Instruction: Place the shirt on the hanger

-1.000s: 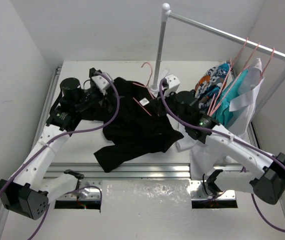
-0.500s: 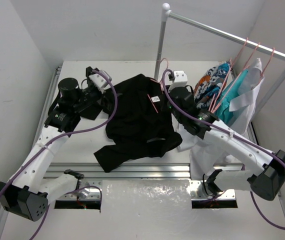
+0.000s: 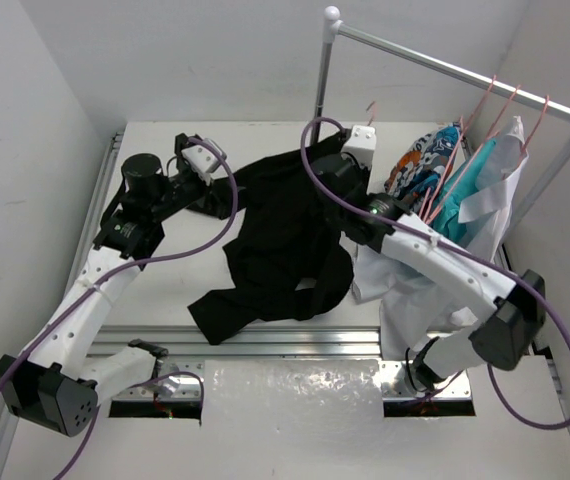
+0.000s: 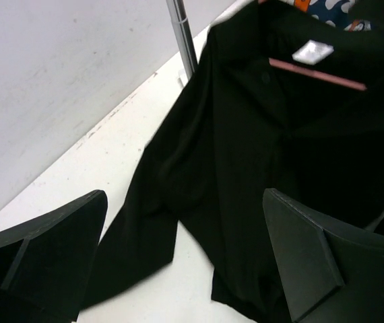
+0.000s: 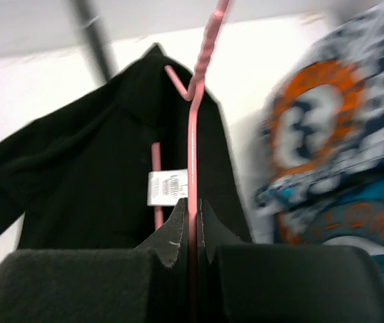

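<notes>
The black shirt (image 3: 285, 230) hangs partly lifted from the pink hanger (image 3: 370, 106), its lower part and sleeves trailing on the table. My right gripper (image 3: 364, 132) is shut on one of the hanger's arms, below the twisted neck. The hanger's arms run inside the collar by the white label (image 5: 167, 187). My left gripper (image 3: 203, 168) stands open at the shirt's left side, holding nothing. In the left wrist view its fingers (image 4: 44, 249) flank a dangling sleeve (image 4: 145, 229), and the hanger bar (image 4: 316, 74) shows at the shirt's neck.
A white rack post (image 3: 322, 70) stands just behind the shirt; its rail (image 3: 465, 75) runs right. A blue-orange patterned garment (image 3: 427, 160), teal (image 3: 470, 195) and white (image 3: 500, 185) clothes hang on it from pink hangers. White walls close the left and back.
My right gripper has risen and moved back toward the rack with the hanger, lifting the shirt's collar and shoulders off the table. The left gripper has stayed open in nearly the same place.
</notes>
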### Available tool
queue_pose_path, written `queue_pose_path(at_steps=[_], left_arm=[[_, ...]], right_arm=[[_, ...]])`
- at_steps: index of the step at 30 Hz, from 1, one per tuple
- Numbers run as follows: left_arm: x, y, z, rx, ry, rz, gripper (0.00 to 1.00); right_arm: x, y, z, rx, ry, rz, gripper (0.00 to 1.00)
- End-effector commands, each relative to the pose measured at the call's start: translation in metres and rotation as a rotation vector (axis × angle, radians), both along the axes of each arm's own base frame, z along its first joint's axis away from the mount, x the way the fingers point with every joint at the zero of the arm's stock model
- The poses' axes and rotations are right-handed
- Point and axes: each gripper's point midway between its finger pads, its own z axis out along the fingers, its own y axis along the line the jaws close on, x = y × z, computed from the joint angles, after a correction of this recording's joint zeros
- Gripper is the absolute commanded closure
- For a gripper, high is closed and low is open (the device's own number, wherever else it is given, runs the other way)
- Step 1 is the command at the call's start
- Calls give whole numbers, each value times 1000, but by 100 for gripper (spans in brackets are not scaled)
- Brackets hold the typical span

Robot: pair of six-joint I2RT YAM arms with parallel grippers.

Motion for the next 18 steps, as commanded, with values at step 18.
queue_pose_path(at_steps=[18], left_arm=[[-8,2,27,-19,-67,-5,2]], right_arm=[[18,-104,155,-351,-192,-661,100]])
